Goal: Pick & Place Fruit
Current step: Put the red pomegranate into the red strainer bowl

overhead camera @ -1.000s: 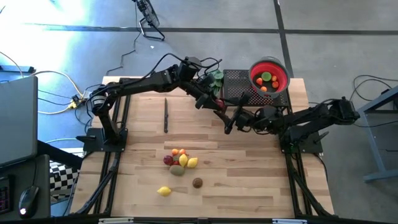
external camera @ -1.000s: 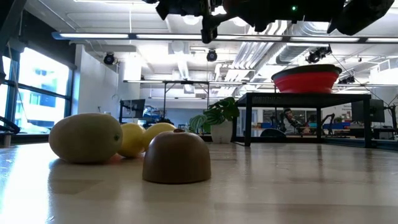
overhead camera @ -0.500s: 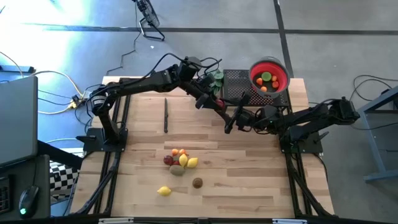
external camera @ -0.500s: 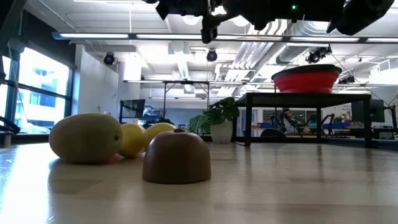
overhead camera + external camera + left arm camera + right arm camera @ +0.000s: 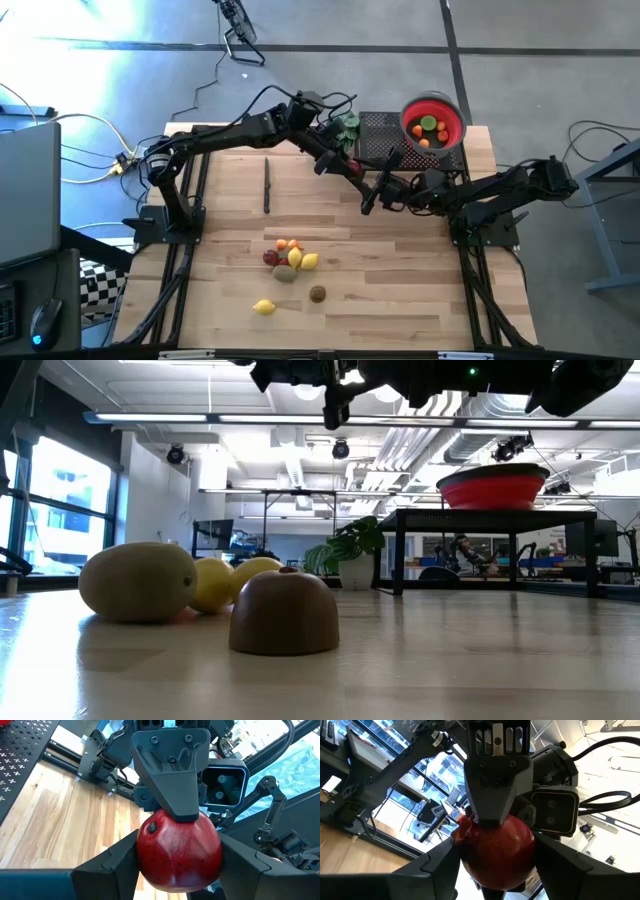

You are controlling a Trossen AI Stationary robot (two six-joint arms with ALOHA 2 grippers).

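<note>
A red, round fruit with a small crown (image 5: 179, 850) is held in the air over the table's middle, between both grippers; it also shows in the right wrist view (image 5: 497, 852). My left gripper (image 5: 352, 170) and my right gripper (image 5: 372, 190) meet there, tip to tip, each shut on the fruit. More small fruits lie in a cluster (image 5: 288, 257) on the near part of the table. A yellow one (image 5: 264, 307) and a brown one (image 5: 317, 293) lie apart from it. The red bowl (image 5: 432, 124) at the far right holds several fruits. My left gripper pinches the red fruit by two opposite sides (image 5: 142, 857) between its two fingers, reaching in from the table's left. The fruit is clear of the table. My right gripper pinches the same fruit by two other sides (image 5: 465, 855), reaching in from the table's right. One left finger (image 5: 495, 780) lies over the fruit's face toward this camera.
The bowl stands on a black perforated stand (image 5: 380, 135), with a green leafy plant (image 5: 347, 127) beside it. A dark, thin tool (image 5: 267, 186) lies on the table's left half. In the low view the brown fruit (image 5: 285, 612) and green-yellow fruits (image 5: 138, 581) stand close to the camera.
</note>
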